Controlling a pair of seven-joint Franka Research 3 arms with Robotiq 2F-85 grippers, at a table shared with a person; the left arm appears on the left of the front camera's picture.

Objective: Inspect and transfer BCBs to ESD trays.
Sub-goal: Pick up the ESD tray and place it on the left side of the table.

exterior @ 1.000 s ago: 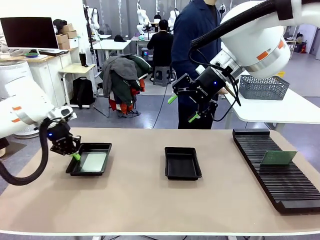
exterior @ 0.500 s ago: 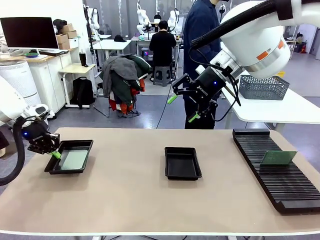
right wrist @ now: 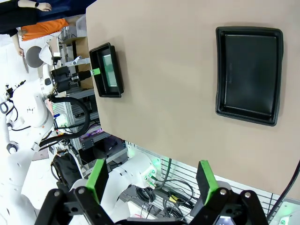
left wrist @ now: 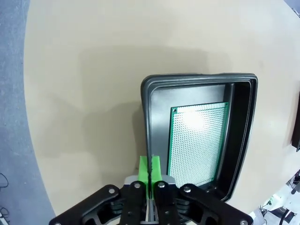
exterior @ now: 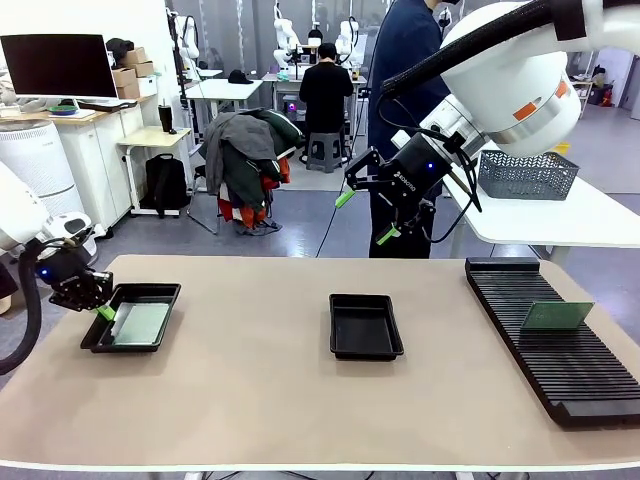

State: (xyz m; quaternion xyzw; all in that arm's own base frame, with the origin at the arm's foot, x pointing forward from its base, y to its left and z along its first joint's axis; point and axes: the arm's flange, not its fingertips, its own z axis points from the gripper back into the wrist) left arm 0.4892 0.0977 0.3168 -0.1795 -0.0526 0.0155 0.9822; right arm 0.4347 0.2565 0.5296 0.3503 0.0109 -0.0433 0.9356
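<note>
Left wrist view: left gripper point(left wrist: 149, 169) clenched on tray point(left wrist: 197, 78) rim, BCB point(left wrist: 197, 140) flat inside, near table's point(left wrist: 84, 70) left edge; right gripper point(right wrist: 151, 162) released, raised. Risk: thin rim pinch slips, or tray goes over edge.

The right arm point(exterior: 510, 85) is white and rounded, with orange marks point(exterior: 527, 110) and a thick black cable point(exterior: 450, 50). The left gripper point(exterior: 103, 313) and the right gripper point(exterior: 364, 217) are black with green pads point(exterior: 345, 198).

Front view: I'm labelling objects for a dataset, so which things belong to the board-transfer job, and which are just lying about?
Job: left tray, board inside it, middle tray, racked board, rack, left gripper, right gripper.
Lying about: mesh basket, monitor, clothes heap.
</note>
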